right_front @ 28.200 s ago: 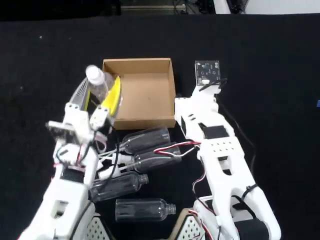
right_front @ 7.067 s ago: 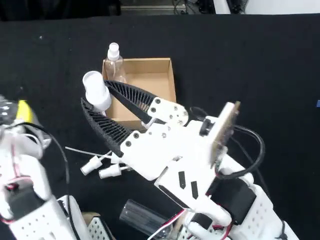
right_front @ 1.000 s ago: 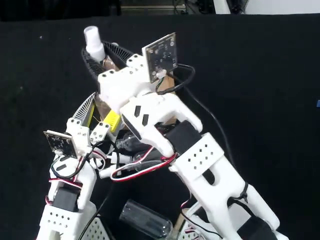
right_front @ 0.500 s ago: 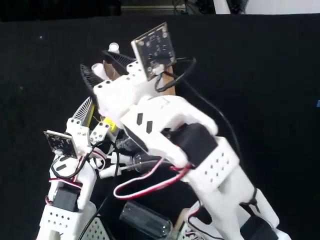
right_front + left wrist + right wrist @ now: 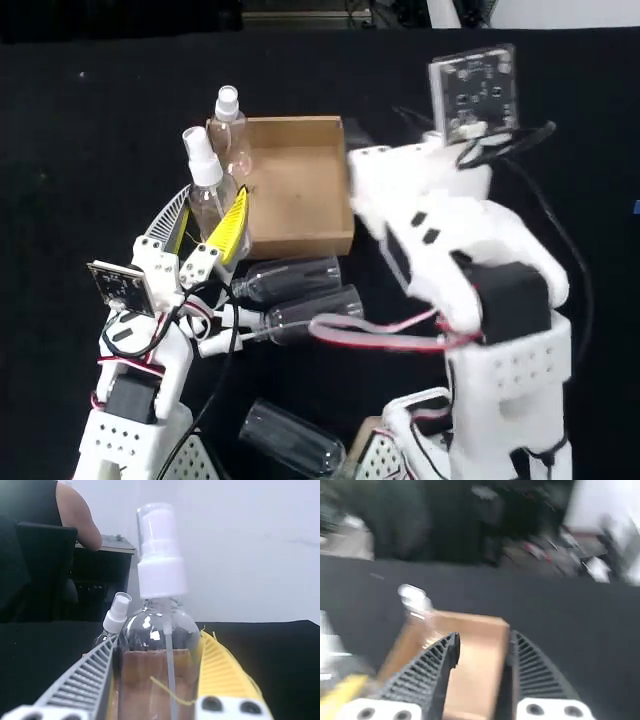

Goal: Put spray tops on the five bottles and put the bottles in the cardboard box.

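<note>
High view: the left hand (image 5: 212, 198) is clamped on 1 topped bottle (image 5: 206, 180) just left of the cardboard box (image 5: 300, 190). Another topped bottle (image 5: 228, 125) stands at its far-left corner. 3 bare bottles (image 5: 290, 280) lie on the desk (image 5: 560, 120), untopped. Right hand (image 5: 482, 639) gapes empty.

White arms (image 5: 470, 230), red cables (image 5: 380, 335), black right claw (image 5: 482, 637)

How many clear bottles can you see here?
5. One capped bottle stands in a far corner of the cardboard box, a second capped bottle sits in the left gripper, two bare bottles lie before the box, a fifth bottle by the arms' bases.
</note>
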Controlling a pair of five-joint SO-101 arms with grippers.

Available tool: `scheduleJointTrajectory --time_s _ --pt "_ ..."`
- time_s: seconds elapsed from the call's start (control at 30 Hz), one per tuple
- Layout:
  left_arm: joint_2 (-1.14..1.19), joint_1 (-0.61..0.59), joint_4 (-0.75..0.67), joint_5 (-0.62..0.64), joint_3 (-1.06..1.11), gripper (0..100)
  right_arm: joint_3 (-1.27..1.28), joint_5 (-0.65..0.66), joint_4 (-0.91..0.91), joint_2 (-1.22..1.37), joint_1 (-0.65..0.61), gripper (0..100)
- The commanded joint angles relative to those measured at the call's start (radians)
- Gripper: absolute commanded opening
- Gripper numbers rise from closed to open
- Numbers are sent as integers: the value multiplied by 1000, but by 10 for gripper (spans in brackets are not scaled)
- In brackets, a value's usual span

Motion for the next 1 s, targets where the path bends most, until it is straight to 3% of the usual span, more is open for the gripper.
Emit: scheduleJointTrajectory --time_s 0.0,0.2,0.33,0.43,0.57,0.77,0.97 --pt "-11 -10 -74 3 22 30 196 6 -130 -31 123 51" --pt "-8 -10 -265 2 22 30 593 5 -491 -36 126 15" --pt "0 -41 -282 2 22 30 725 5 -629 -33 117 14" --pt "72 -77 -381 2 25 30 789 5 -700 -36 106 14" --pt "292 -87 -609 2 10 30 840 5 -746 -36 84 14" --pt "764 -91 -806 2 -171 30 849 5 -744 -31 61 15" --pt "1148 -84 -1119 2 -252 30 849 5 -744 -31 63 15"
